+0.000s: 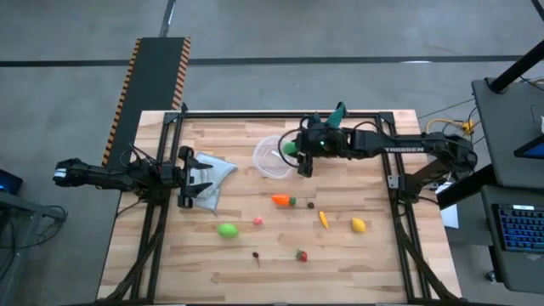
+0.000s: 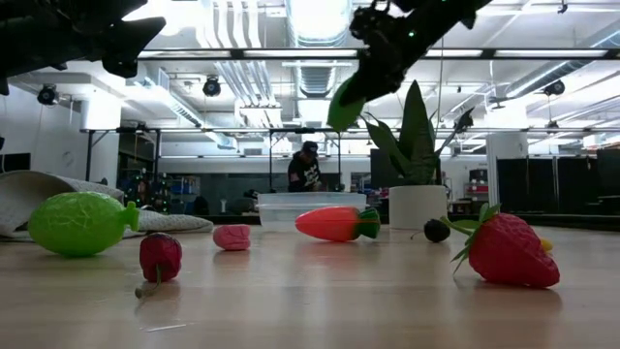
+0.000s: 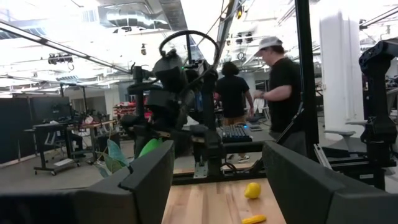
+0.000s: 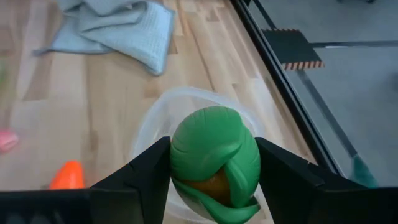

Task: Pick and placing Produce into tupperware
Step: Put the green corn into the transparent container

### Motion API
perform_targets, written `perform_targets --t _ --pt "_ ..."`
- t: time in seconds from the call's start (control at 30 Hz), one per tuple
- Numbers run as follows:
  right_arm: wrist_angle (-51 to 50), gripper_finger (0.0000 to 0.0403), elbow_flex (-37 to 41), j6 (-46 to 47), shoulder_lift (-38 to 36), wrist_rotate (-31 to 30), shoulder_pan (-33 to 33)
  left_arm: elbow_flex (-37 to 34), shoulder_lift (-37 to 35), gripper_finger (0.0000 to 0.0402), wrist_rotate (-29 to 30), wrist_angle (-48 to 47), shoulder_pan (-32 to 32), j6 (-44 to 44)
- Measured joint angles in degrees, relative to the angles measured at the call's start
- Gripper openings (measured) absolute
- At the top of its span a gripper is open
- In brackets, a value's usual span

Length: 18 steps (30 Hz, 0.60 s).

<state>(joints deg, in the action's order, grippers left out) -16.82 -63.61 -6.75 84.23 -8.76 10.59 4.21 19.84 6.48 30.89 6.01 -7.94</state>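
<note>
Right wrist view: the right gripper (image 4: 214, 167) clamps a green vegetable (image 4: 215, 158) directly above the clear bowl (image 4: 155, 124), positioned for release. Left gripper (image 1: 184, 178) waits partly open beside the cloth (image 1: 212, 174). Remaining produce stays on the table (image 1: 374, 263).

I see my right gripper (image 2: 351, 97) up high, its fingers closed on a green thing (image 2: 343, 105). Far below the fingers sits the clear bowl (image 2: 308, 207) on the table (image 2: 310, 301). A red carrot (image 2: 334, 223) lies in front of the bowl. Off to one side of the fingers rest a green lime (image 2: 81, 223) and a small dark red fruit (image 2: 160, 257). On the other side is a big strawberry (image 2: 509, 248).
</note>
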Motion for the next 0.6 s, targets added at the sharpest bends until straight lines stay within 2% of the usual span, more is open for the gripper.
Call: perform_targets --t 0.27,0.43,0.6 --pt "-2.3 0.0201 -7.9 -2.88 10.74 0.48 -0.03 -0.04 -0.38 0.0231 0.0 0.15 0.0 0.0" --pt "-10.1 0.0201 -14.63 -4.06 18.38 0.16 0.48 -0.04 -0.43 0.0231 0.0 0.12 0.01 0.0" --pt "-15.26 0.0201 -18.7 -5.2 22.87 0.13 1.47 -0.04 -0.43 0.0231 0.0 0.12 0.01 0.0"
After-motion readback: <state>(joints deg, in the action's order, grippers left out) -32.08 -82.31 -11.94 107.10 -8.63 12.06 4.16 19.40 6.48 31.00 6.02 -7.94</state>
